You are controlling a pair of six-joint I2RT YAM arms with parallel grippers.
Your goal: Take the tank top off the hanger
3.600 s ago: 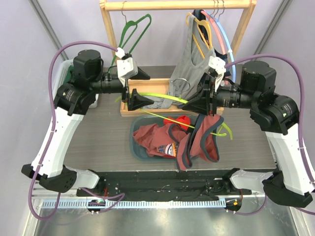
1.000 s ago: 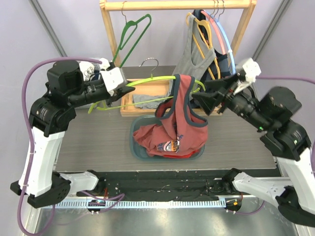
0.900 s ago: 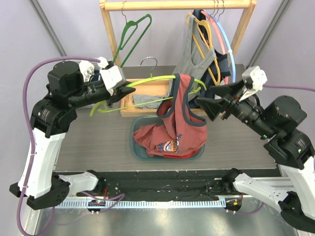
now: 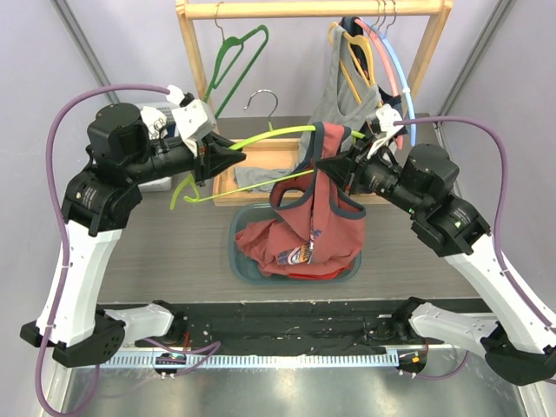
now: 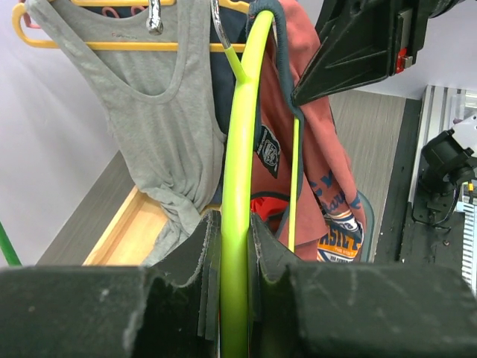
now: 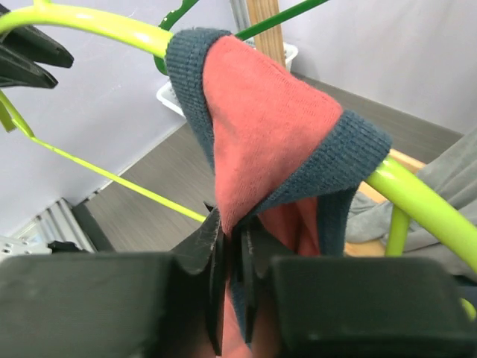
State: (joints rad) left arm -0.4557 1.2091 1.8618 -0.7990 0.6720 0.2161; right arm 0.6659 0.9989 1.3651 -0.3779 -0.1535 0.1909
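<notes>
A red tank top [image 4: 323, 187] with navy trim is draped by one strap over a lime-green hanger [image 4: 269, 135], its lower part trailing into the basin. My left gripper [image 4: 231, 157] is shut on the hanger's left arm; in the left wrist view the green bar [image 5: 237, 179] runs straight up between the fingers [image 5: 195, 253], with the tank top [image 5: 317, 149] beyond. My right gripper [image 4: 349, 168] is shut on the strap just below the hanger. In the right wrist view the red strap [image 6: 261, 119] folds over the hanger [image 6: 97, 26] and is pinched in my right gripper [image 6: 237, 250].
A blue-grey basin [image 4: 241, 261] of clothes sits mid-table. Behind stands a wooden rack [image 4: 304, 9] with a dark green hanger [image 4: 234, 52] and a grey tank top [image 4: 343, 100] on a yellow hanger. A wooden tray [image 4: 228, 178] lies under the rack.
My right gripper has come in from the right and shut on the tank top's strap; it stood open and apart before. The left arm has tilted the hanger slightly upward.
</notes>
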